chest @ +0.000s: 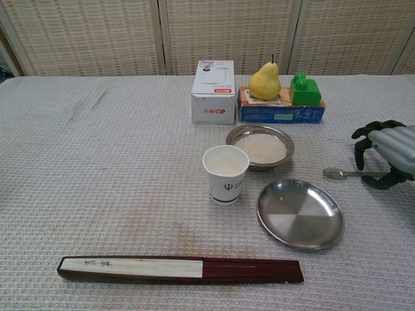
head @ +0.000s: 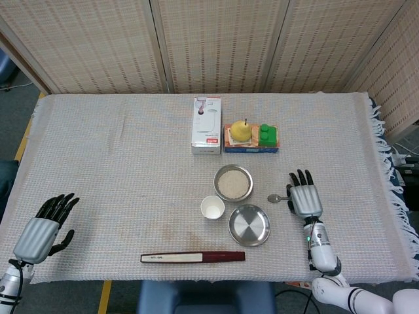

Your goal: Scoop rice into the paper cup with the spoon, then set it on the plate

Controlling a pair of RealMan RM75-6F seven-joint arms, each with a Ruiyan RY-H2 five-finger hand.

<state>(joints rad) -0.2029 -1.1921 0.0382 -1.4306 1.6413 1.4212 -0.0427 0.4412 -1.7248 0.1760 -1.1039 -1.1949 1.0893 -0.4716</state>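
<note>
A metal spoon [head: 277, 197] [chest: 340, 173] lies on the cloth, bowl end toward the left, right of the rice bowl [head: 233, 182] [chest: 259, 147]. My right hand [head: 304, 199] [chest: 387, 154] hovers over the spoon's handle end. Its fingers arch down and the thumb sits below the handle, and I see no firm grip. The white paper cup [head: 212, 207] [chest: 225, 173] stands upright in front of the rice bowl. An empty steel plate [head: 249, 225] [chest: 299, 212] lies to the cup's right. My left hand [head: 47, 226] rests at the near left table edge, holding nothing.
A folded dark red fan [head: 192, 257] [chest: 179, 269] lies along the front edge. Behind the rice bowl stand a white box [head: 207, 124] [chest: 214, 91] and a blue box [chest: 281, 113] carrying a pear [chest: 264, 81] and a green block [chest: 304, 90].
</note>
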